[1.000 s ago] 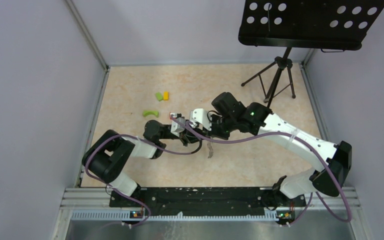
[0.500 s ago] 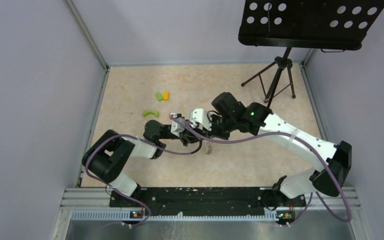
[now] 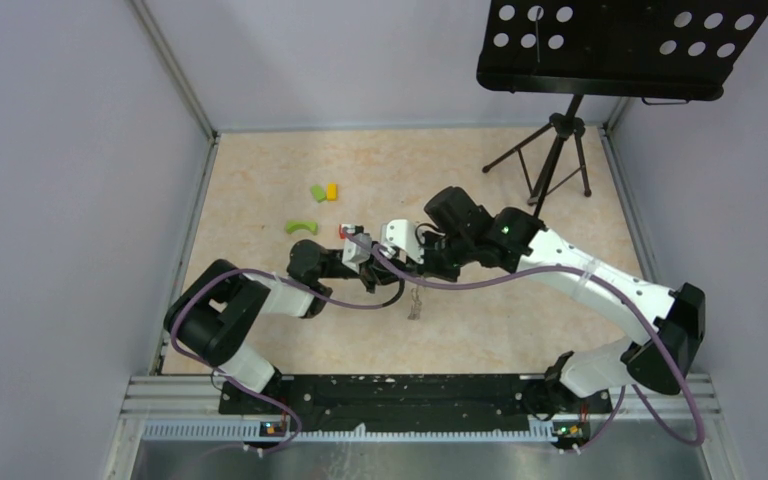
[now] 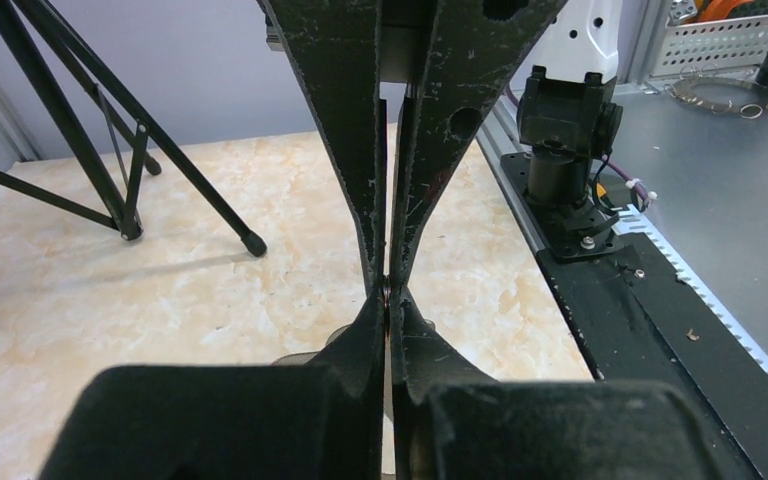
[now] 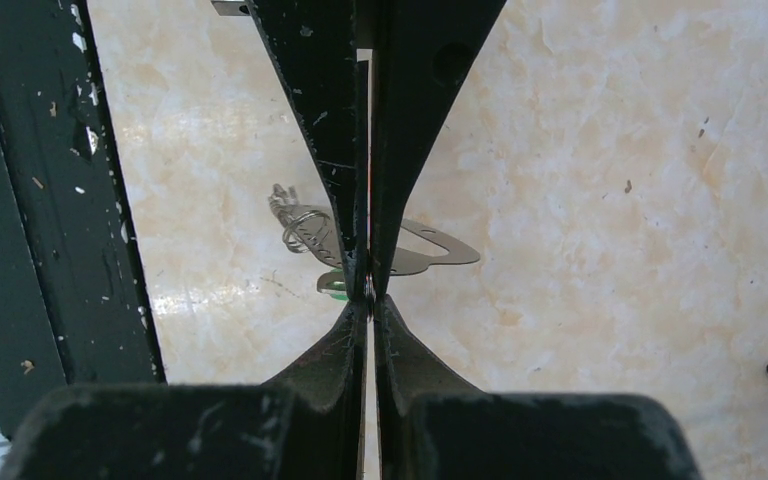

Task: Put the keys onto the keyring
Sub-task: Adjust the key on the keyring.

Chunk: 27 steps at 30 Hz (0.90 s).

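Left wrist view: the left claw point(image 4: 388, 292) is shut tight, its two fingers pressed together above the table point(image 4: 210, 290). I cannot tell if anything thin is pinched in it. Just to its right in the top view, the keys point(image 3: 416, 305) sit in a small bunch by the tip of the right claw. The right wrist view shows the right claw point(image 5: 368, 290) shut too, with the keys and a bit of green tag point(image 5: 332, 286) just behind its tips. I cannot tell if it pinches them or only touches them. I can see the ring by the keys. I think the step is getting hold of a key. Next, one claw must hold the ring steady while the other slides a key on.
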Available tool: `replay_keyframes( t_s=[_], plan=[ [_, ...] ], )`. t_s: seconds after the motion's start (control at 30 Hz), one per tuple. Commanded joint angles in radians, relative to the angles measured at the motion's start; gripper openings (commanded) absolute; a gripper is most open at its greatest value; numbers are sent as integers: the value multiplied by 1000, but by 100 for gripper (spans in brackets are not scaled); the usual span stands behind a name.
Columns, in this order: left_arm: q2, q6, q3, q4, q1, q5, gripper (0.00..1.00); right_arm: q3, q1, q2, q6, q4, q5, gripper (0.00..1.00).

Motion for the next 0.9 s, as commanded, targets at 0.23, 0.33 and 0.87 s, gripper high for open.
replay_keyframes(
  t_s=[0.23, 0.33, 0.87],
  plan=[
    [-48, -81, -19, 177, 4, -27, 0, -80, -37, -85, 15, 118, -113, 17],
    [-59, -110, -21, 198, 6, -22, 0, -97, -99, -108, 19, 139, -224, 25],
    [-59, -180, -26, 282, 7, -7, 0, -201, -193, -160, 27, 212, -476, 25]
  ],
)
